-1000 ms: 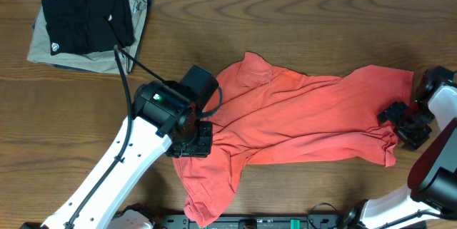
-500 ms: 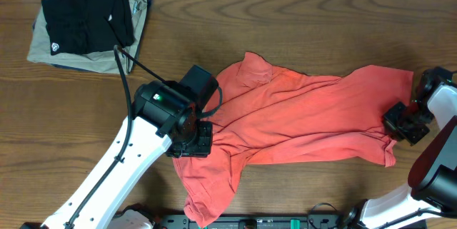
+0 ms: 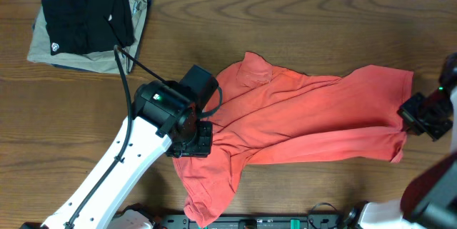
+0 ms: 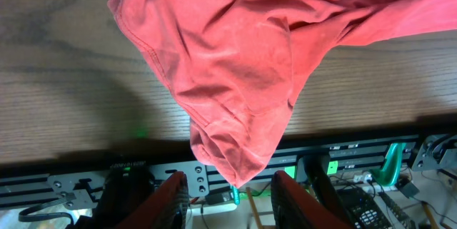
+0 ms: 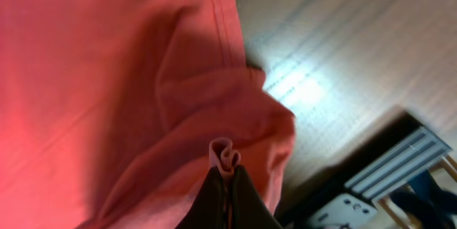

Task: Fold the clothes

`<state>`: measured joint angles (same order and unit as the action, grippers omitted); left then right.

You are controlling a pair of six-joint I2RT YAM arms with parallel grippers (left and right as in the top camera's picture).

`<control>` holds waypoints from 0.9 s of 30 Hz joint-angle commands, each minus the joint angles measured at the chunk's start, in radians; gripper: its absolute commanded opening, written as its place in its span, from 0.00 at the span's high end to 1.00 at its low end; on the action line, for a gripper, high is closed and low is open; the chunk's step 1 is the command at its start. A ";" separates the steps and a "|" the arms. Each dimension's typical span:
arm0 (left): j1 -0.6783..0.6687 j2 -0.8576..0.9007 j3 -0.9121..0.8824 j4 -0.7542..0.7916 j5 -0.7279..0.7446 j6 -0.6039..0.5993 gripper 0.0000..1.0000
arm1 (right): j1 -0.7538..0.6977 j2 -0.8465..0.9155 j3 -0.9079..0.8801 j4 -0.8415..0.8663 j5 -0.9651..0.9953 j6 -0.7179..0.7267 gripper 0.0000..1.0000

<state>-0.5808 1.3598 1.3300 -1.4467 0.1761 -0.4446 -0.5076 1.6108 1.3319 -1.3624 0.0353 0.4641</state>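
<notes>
Pinching a hem fold at the right end of the shirt [image 3: 307, 115], the right gripper [image 5: 227, 177] is clenched, likely to draw the crumpled cloth flat across the table [image 3: 300, 15]. The left gripper [image 4: 232, 190] hovers part open high above the shirt; it grips nothing.

Table [image 3: 307, 22]: bare wood along the far edge and across the left, open to passage. Far-left corner: taken by black garment [image 3: 86, 18] on khaki garment [image 3: 43, 52]. Centre to right: shirt [image 3: 307, 122] lies spread. Left arm [image 3: 136, 161] crosses the near-left, over the shirt's left end; right gripper [image 3: 408, 117] sits at the shirt's right edge.
</notes>
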 commanded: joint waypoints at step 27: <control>0.173 -0.132 -0.171 0.047 -0.076 -0.164 0.02 | -0.001 -0.349 0.021 -0.070 -0.025 -0.035 0.99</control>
<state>-0.4442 1.2537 1.2057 -1.4105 0.1196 -0.5648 -0.5076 1.2697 1.3411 -1.4338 0.0105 0.4438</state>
